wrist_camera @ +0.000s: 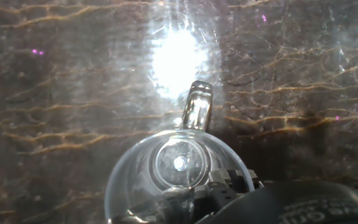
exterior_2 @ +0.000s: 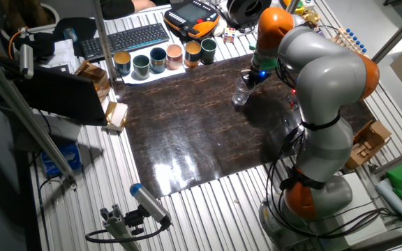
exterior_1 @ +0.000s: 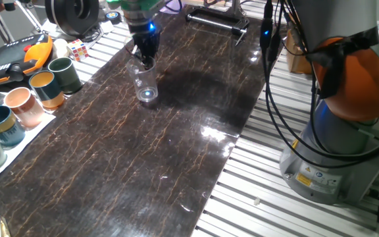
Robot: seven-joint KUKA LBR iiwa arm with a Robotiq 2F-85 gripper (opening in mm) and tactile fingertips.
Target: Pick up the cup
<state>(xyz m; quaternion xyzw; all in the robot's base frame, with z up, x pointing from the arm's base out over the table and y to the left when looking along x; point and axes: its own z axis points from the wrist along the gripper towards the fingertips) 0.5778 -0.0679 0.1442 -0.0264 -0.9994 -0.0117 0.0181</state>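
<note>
The cup [exterior_1: 147, 85] is a small clear tumbler held just above the dark marbled table mat [exterior_1: 143, 151], its shiny base lit by the hand's blue light. It also shows in the other fixed view [exterior_2: 241, 94]. In the hand view I look down into the cup [wrist_camera: 179, 163]; a clear glassy tab sticks out from its far rim. My gripper [exterior_1: 146, 62] points straight down over the cup's near rim, with the fingers close together across the wall. In the hand view the gripper [wrist_camera: 197, 194] sits at the bottom edge, with one dark finger [wrist_camera: 229, 183] at the rim.
Coloured mugs stand in a row on a white tray at the left: green [exterior_1: 64, 72], orange [exterior_1: 45, 89], pink [exterior_1: 22, 105], teal [exterior_1: 2, 125]. A puzzle cube [exterior_1: 77, 49] and an orange pendant [exterior_1: 18, 56] lie behind them. A black bar [exterior_1: 216, 20] lies at the back, and the arm's base [exterior_1: 334, 131] is on the right.
</note>
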